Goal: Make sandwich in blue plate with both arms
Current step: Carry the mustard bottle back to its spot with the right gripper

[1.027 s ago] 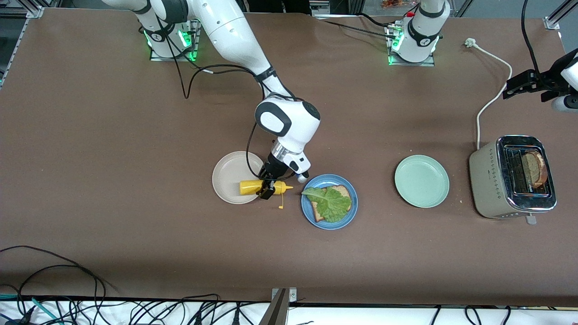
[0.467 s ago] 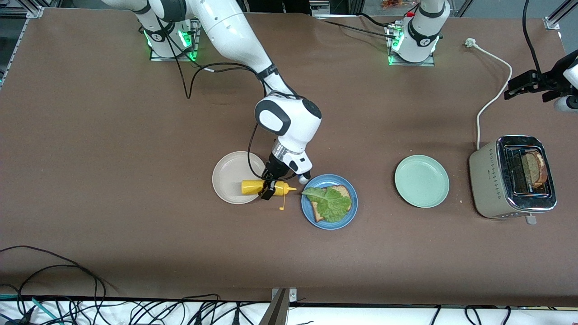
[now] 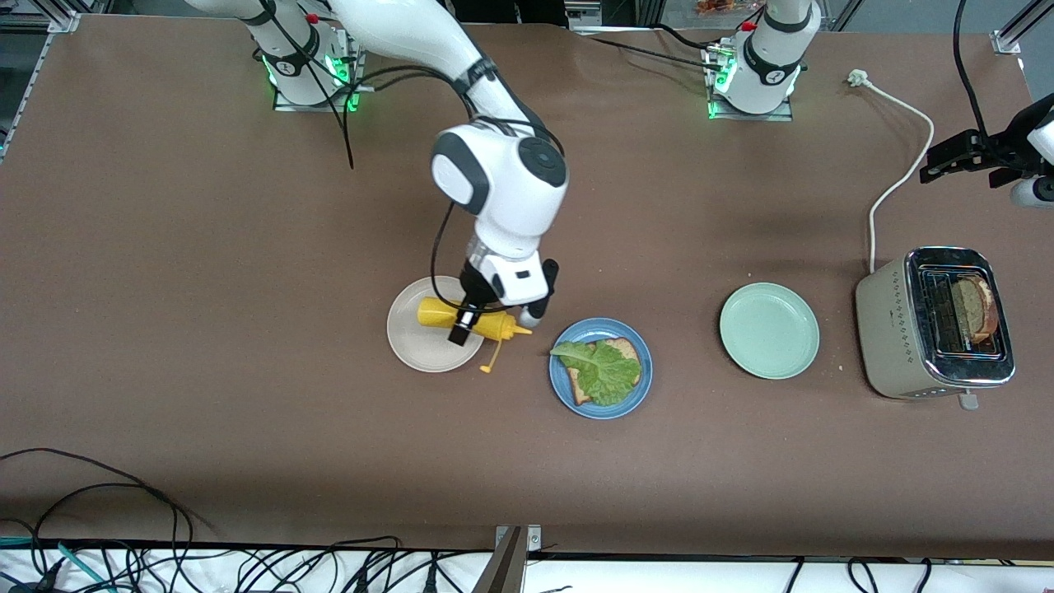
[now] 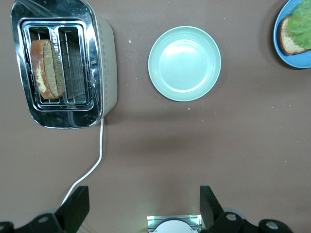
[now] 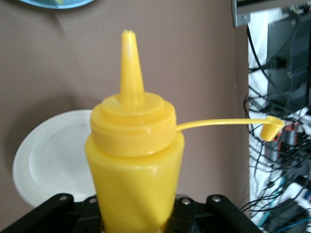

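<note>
The right gripper [image 3: 463, 328] is clamped on a yellow squeeze bottle [image 3: 461, 319] and carries it on its side over the beige plate [image 3: 412, 342], nozzle toward the blue plate [image 3: 638, 387], cap dangling on its strap. The blue plate sits mid-table, between the beige plate and the green plate [image 3: 769, 330], w/ one bread slice [image 3: 619, 350] and a lettuce leaf [image 3: 603, 371] on top. The second slice [image 3: 977, 308] is in the toaster [image 3: 885, 329] at the left arm's end of the table.

Step in hand, I judge: bring the sauce over the lettuce. To do it well: carry the bottle right above the leaf before tipping the nozzle down, squeeze gently, keep the open tip (cap is off) from dripping on the table on the way, and mind the loose cap so it doesn't drag the lettuce.

The left gripper [image 4: 141, 208] waits up high near the toaster, over the white cord, fingers spread wide, holding nothing.

Vs 1 s ago: the right wrist has risen, and the bottle w/ it, now shown higher up over the beige plate and tilted a bit. Plates, bread and toaster haven't moved; the left arm has barely shifted.
</note>
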Controlling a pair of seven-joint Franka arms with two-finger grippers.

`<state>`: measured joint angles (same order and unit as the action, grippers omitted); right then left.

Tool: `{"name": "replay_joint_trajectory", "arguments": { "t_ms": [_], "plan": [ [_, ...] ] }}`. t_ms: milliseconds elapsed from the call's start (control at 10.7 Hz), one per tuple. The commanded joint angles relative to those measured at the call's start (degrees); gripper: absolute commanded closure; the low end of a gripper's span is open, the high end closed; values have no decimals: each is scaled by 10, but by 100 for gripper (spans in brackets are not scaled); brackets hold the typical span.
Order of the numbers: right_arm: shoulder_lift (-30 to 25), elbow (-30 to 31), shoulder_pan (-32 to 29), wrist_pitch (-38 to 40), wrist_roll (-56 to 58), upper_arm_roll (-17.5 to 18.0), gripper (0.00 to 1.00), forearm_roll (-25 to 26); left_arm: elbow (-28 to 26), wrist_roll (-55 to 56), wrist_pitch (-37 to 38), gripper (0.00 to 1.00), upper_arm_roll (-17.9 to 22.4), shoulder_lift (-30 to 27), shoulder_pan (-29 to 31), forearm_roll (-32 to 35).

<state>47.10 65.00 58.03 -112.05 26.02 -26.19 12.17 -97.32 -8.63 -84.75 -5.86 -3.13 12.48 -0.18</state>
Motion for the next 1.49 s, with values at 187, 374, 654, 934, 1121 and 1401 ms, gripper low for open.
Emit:
{"name": "replay_joint_trajectory", "arguments": {
  "t_ms": [187, 374, 654, 934, 1121, 1401],
  "plan": [
    [-208, 191, -69, -3, 78, 7, 100, -137, 15, -10, 2, 0, -1, 23, 41, -2],
    [-264, 248, -105, -6, 137, 6, 100, -183, 19, -9, 1, 0, 0, 60, 43, 5],
    [-310, 308, -185, -2, 343, 3, 100, -292, 64, -11, 2, 0, -1, 116, 70, 33],
    [-318, 353, -268, 5, 567, 2, 100, -427, 80, -11, -4, 0, 1, 155, 89, 57],
    [-294, 356, -322, 60, 684, 2, 100, -514, 120, -13, -4, 0, 1, 196, 96, 78],
    [-241, 355, -394, 127, 831, 4, 100, -603, 150, -62, -15, 0, 4, 236, 109, 80]
  ]
}}
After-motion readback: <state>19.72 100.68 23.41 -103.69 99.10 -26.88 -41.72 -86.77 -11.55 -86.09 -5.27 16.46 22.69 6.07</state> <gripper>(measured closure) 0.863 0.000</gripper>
